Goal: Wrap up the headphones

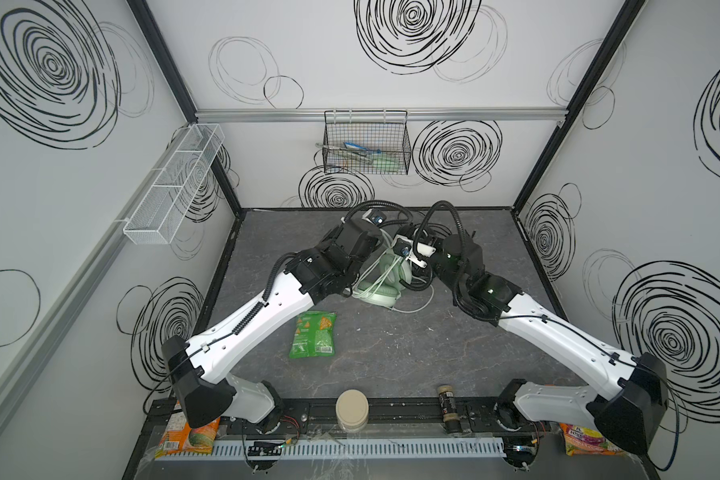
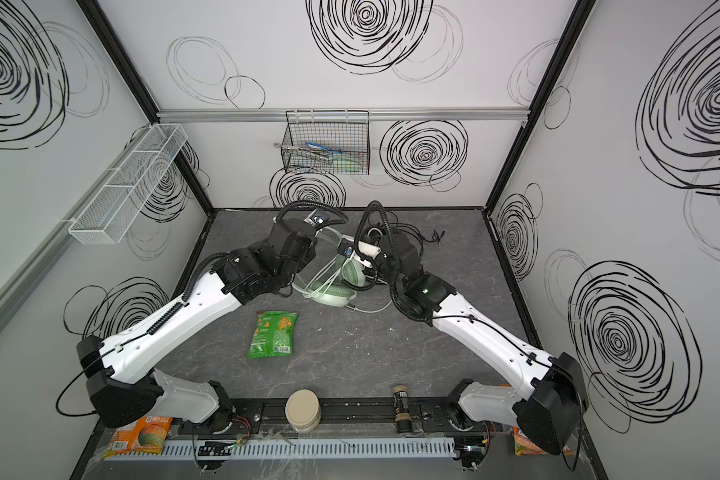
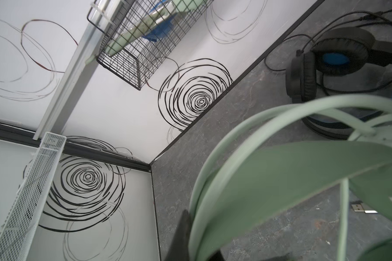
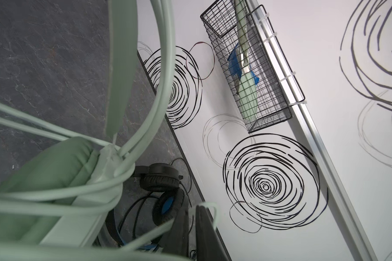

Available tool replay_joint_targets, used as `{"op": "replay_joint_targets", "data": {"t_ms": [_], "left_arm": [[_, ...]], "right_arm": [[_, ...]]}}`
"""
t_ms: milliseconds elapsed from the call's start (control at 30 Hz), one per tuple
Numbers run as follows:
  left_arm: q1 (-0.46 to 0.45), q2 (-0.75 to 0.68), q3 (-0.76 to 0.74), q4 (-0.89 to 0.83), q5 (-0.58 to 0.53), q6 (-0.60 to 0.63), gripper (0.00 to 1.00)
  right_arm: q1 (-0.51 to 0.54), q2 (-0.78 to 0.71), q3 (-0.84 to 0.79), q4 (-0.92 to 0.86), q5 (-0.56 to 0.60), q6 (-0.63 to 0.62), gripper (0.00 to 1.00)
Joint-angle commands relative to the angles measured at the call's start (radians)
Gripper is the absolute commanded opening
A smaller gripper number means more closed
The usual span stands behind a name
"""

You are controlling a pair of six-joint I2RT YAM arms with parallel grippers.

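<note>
The mint-green headphones (image 1: 381, 286) (image 2: 333, 291) are held up above mid-table between both arms, with pale cable (image 1: 416, 308) looped over them. My left gripper (image 3: 197, 237) is shut on their green headband (image 3: 269, 176); only one dark finger (image 3: 183, 232) shows beside the band. My right gripper (image 4: 194, 209) is shut on a strand of the pale cable (image 4: 145, 235), which runs between the fingers and curls over one tip. The black headphones (image 3: 340, 52) (image 4: 165, 203), with blue inside the earcups, lie behind near the back wall, mostly hidden by the right arm in both top views.
A green snack bag (image 1: 313, 334) lies in front of the headphones. A beige round lid (image 1: 352, 409) and a small bottle (image 1: 446, 405) sit at the front rail. A black wire basket (image 1: 366, 143) hangs on the back wall, a white mesh basket (image 1: 175, 187) on the left wall.
</note>
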State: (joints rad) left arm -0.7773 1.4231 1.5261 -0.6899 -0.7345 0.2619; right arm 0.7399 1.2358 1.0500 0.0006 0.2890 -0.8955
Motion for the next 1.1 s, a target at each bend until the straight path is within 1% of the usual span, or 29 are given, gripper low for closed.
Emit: {"op": "replay_joint_targets", "data": {"t_ms": [0,133,200,333,500,567,700,767,833,933,1000,1067], "left_arm": [[0.025,-0.039,0.04,0.008,0.129,-0.071,0.0],[0.037,-0.07,0.035,-0.008,0.289,-0.149,0.0],[0.034,-0.089,0.026,-0.017,0.35,-0.186,0.0],[0.02,-0.141,-0.019,-0.023,0.434,-0.225,0.0],[0.017,-0.197,-0.04,-0.041,0.537,-0.222,0.0],[0.018,-0.214,-0.034,-0.044,0.575,-0.221,0.0],[0.037,-0.265,-0.026,0.012,0.719,-0.239,0.0],[0.053,-0.277,-0.012,0.028,0.772,-0.262,0.0],[0.078,-0.279,0.014,0.038,0.846,-0.305,0.0],[0.087,-0.294,0.028,0.088,0.947,-0.366,0.0],[0.094,-0.297,0.039,0.113,0.993,-0.391,0.0],[0.121,-0.294,0.063,0.134,1.035,-0.415,0.0]], "right_arm": [[-0.04,0.004,0.03,0.085,0.016,0.029,0.14],[-0.092,0.025,0.067,0.114,-0.02,0.052,0.14],[-0.116,0.032,0.082,0.133,-0.035,0.072,0.14],[-0.15,0.037,0.097,0.147,-0.085,0.127,0.15],[-0.185,0.024,0.104,0.134,-0.149,0.218,0.15],[-0.21,0.012,0.099,0.128,-0.192,0.258,0.16],[-0.246,-0.003,0.087,0.129,-0.247,0.314,0.16],[-0.252,-0.007,0.082,0.136,-0.257,0.322,0.17],[-0.253,-0.005,0.082,0.132,-0.26,0.318,0.17],[-0.254,-0.014,0.075,0.139,-0.274,0.314,0.16],[-0.26,-0.022,0.066,0.154,-0.289,0.332,0.17],[-0.266,-0.026,0.061,0.156,-0.309,0.351,0.17]]}}
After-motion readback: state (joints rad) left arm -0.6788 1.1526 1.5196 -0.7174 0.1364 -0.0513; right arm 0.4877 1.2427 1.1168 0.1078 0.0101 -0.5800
